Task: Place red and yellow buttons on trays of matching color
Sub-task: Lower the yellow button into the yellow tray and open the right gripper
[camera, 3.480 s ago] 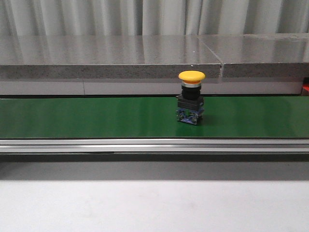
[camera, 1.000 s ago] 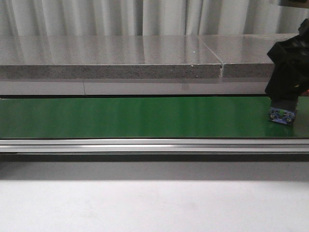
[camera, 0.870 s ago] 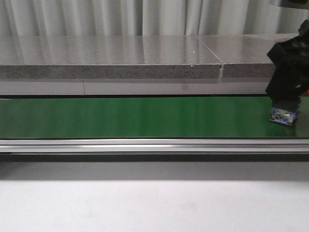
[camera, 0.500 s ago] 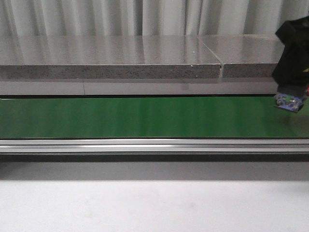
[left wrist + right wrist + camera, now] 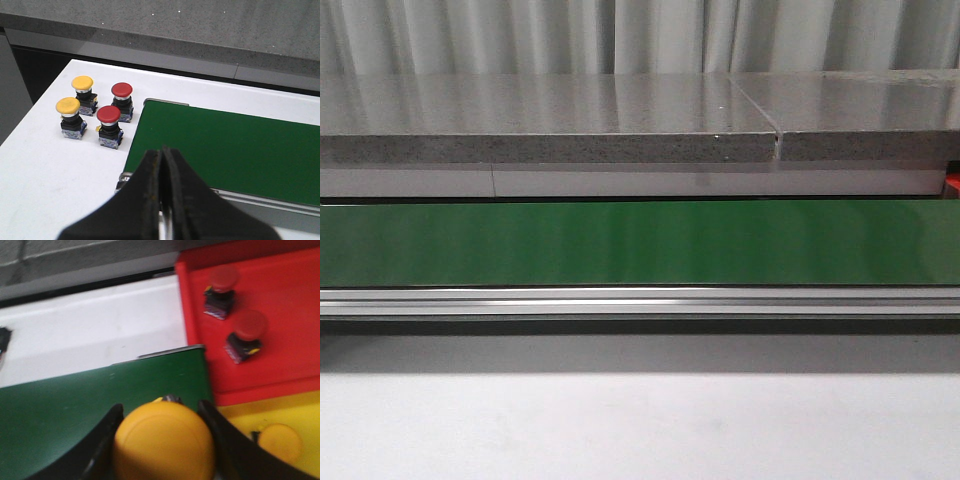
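My right gripper point(image 5: 162, 440) is shut on a yellow button point(image 5: 165, 442), held over the end of the green belt point(image 5: 75, 405) beside the trays. The red tray point(image 5: 280, 295) holds two red buttons point(image 5: 221, 291) point(image 5: 245, 342). In the yellow tray point(image 5: 295, 412) lies another yellow button point(image 5: 280, 442). My left gripper point(image 5: 161, 152) is shut on nothing, over the belt's other end point(image 5: 235, 150). On the white table point(image 5: 50, 170) beside it stand two yellow buttons point(image 5: 70, 117) point(image 5: 84, 94) and two red buttons point(image 5: 109, 125) point(image 5: 121, 101). Neither gripper shows in the front view.
The front view holds only the green belt point(image 5: 640, 242), its metal rail point(image 5: 640, 300), a grey stone ledge point(image 5: 550, 120) behind and the white table point(image 5: 640, 425) in front. A sliver of red point(image 5: 953, 182) shows at the far right.
The yellow button rode the belt to the right. My right gripper closed on it there, lifted it and carried it out of the front view.
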Robot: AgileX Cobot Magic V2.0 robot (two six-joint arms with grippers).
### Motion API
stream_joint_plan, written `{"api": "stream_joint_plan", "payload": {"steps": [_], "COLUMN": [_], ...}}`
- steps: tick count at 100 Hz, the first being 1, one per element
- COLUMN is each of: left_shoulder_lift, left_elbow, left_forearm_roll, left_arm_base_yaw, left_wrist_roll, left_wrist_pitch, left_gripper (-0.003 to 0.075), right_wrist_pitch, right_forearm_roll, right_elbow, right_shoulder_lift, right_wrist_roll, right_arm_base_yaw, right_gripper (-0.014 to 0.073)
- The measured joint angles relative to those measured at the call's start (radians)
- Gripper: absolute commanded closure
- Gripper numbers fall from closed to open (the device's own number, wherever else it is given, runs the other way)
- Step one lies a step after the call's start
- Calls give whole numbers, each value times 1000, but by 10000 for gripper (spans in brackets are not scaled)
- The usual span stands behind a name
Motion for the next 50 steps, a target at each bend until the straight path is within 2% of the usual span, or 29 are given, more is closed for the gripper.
{"api": "stream_joint_plan", "payload": {"steps": [26,50], "left_shoulder_lift": [0,0], "left_elbow": [0,0], "left_forearm_roll": [0,0], "left_arm_base_yaw": [0,0], "left_wrist_roll": [0,0], "left_wrist_pitch": [0,0], "left_gripper": [739,739], "right_wrist_pitch": [-126,-199], "right_forearm_roll": [0,0], "right_elbow": [12,14], "right_shoulder_lift": [0,60], "right_wrist_roll": [92,112], "right_arm_base_yaw": [-223,-312], "right_gripper": [475,475]}}
